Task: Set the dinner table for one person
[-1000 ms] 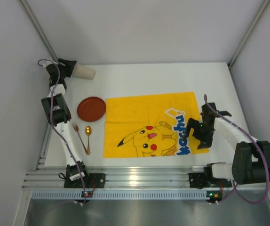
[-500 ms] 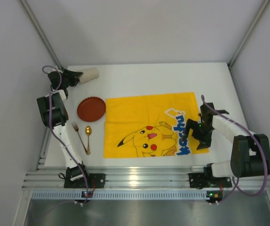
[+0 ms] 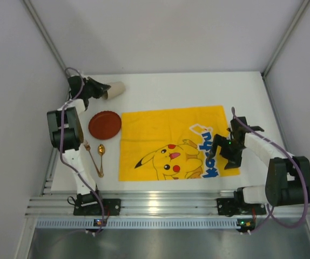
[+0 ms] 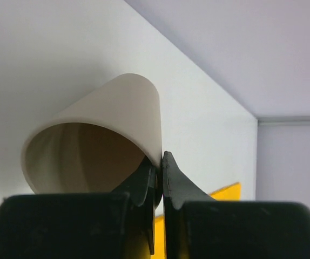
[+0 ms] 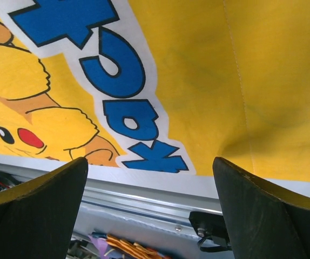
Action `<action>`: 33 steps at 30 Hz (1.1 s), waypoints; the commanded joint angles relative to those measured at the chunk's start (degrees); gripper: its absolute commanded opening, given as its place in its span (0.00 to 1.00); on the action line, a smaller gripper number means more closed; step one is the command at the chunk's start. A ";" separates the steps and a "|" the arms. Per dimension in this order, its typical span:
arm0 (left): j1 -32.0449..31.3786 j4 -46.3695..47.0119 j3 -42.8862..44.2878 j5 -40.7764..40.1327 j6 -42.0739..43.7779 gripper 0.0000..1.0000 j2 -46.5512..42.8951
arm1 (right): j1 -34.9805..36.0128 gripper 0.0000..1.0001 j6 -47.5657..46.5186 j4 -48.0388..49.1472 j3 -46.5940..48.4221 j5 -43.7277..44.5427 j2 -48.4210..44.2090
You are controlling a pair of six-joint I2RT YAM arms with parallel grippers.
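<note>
I see a matte white table [image 3: 171, 86] edged by a silver ridged rail [image 3: 155, 208]. The cloth [image 3: 171, 121] is bright yellow, printed with a yellow Pikachu drawn in black outline with red cheeks. Beside it run blue letters, outlined in black, on a white band. The plate [image 3: 105, 124] is reddish brown. The cup [image 4: 117, 108] is cream outside and tan in its shaded inside. The spoon [image 3: 101, 150] and fork [image 3: 92, 158] look golden. The left tool [image 4: 160, 162] and right tool [image 5: 149, 178] are both black. The arms [image 3: 263, 145] are white and black, trailing purple cables [image 3: 62, 141].
</note>
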 commanded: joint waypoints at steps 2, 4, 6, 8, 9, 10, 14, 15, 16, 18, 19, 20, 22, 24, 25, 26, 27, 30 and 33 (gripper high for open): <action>-7.25 -21.56 0.59 -4.96 13.38 0.00 -9.60 | 0.92 1.00 0.43 1.24 2.32 -1.29 -3.80; -9.62 -30.10 4.27 -8.63 18.63 0.00 -11.27 | 1.00 1.00 0.43 0.45 3.11 -1.29 -5.37; -12.70 -40.02 10.49 -9.79 21.73 0.00 -11.98 | 1.00 1.00 0.43 -1.65 4.94 -0.06 -6.17; -17.79 -43.93 15.77 -12.17 24.29 0.00 -12.51 | 1.09 1.00 0.34 -4.03 7.23 3.43 -7.40; -19.11 -45.34 17.29 -12.17 24.46 0.00 -12.68 | 1.00 1.00 0.25 -5.52 9.76 4.76 -7.49; -20.61 -47.35 18.95 -11.82 24.38 0.00 -12.51 | 1.00 1.00 0.17 -8.23 11.10 6.08 -7.93; -31.74 -52.99 29.49 -13.04 24.73 0.00 -9.44 | 1.00 1.00 0.60 -16.33 18.38 14.86 -7.58; -33.70 -53.70 30.74 -13.75 24.73 0.00 -8.65 | 0.92 1.00 0.87 -17.74 19.10 15.41 -7.67; -37.55 -55.01 31.88 -14.45 24.47 0.00 -6.99 | 0.92 1.00 1.04 -19.93 19.63 15.58 -8.45; -41.34 -56.86 36.01 -17.77 24.29 0.00 -4.18 | 0.83 1.00 1.75 -22.39 20.25 15.33 -9.86; -44.84 -57.91 37.59 -19.36 24.38 0.00 -3.20 | 0.91 1.00 1.84 -23.02 20.25 14.89 -11.52; -46.53 -60.45 40.91 -21.29 24.55 0.00 -2.24 | 0.92 1.00 1.92 -23.55 19.90 14.19 -12.49; -50.83 -62.57 43.83 -27.63 25.08 0.00 0.57 | 0.92 1.00 2.10 -24.86 19.11 14.09 -15.21; -52.87 -65.03 47.70 -29.04 25.69 0.00 3.38 | 0.92 1.00 1.92 -25.48 17.71 14.09 -16.63; -54.44 -66.00 49.10 -29.66 26.57 0.00 4.18 | 0.92 1.00 1.75 -26.01 17.27 14.01 -17.85; -55.16 -66.70 51.38 -30.18 27.10 0.00 5.06 | 0.92 1.00 1.66 -26.10 16.39 13.57 -18.47; -55.77 -68.02 52.36 -30.62 27.45 0.00 6.46 | 0.92 1.00 1.57 -26.45 16.30 13.48 -19.09; -57.09 -69.78 54.30 -31.94 28.33 0.00 8.23 | 1.00 1.00 1.05 -27.06 16.12 13.48 -20.58; -58.59 -71.63 56.41 -35.02 30.44 0.00 9.46 | 1.09 1.00 0.52 -27.33 15.68 13.56 -21.73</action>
